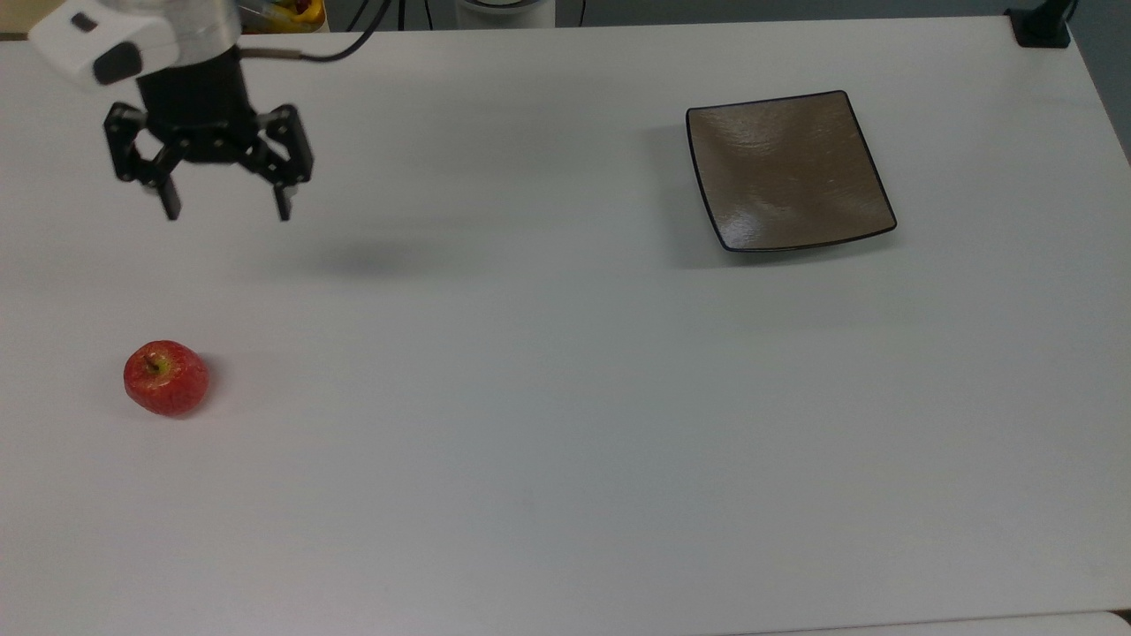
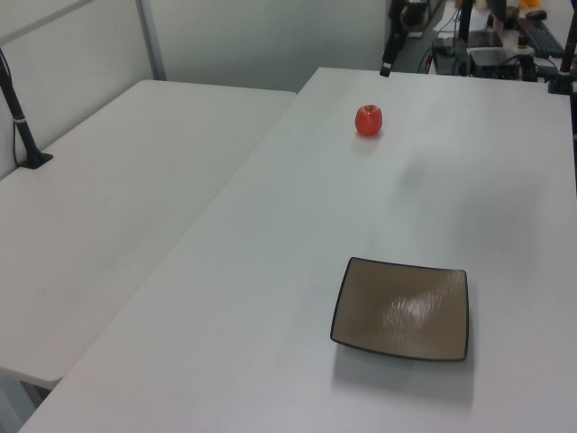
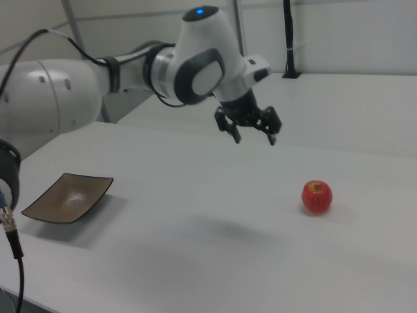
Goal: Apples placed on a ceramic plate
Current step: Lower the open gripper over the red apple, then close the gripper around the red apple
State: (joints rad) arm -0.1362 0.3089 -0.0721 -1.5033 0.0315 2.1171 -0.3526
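A small red apple [image 1: 165, 378] rests on the white table near the top view's left edge; it also shows in the left view [image 2: 368, 119] and the right view [image 3: 316, 196]. The square brown ceramic plate [image 1: 786, 170] lies bare far to the top view's right, and shows as well in the left view [image 2: 402, 308] and the right view [image 3: 67, 197]. My gripper [image 1: 225, 215] hangs open in the air above the table, well above the apple in the top view, with nothing between its fingers. In the right view the gripper [image 3: 255, 139] floats up and to the left of the apple.
The white table [image 1: 565, 424] spreads wide between apple and plate. A bin of coloured items [image 1: 287, 11] sits past the far edge. A black clamp post [image 1: 1041, 25] stands at the top view's top right corner. A second white table [image 2: 117, 180] adjoins in the left view.
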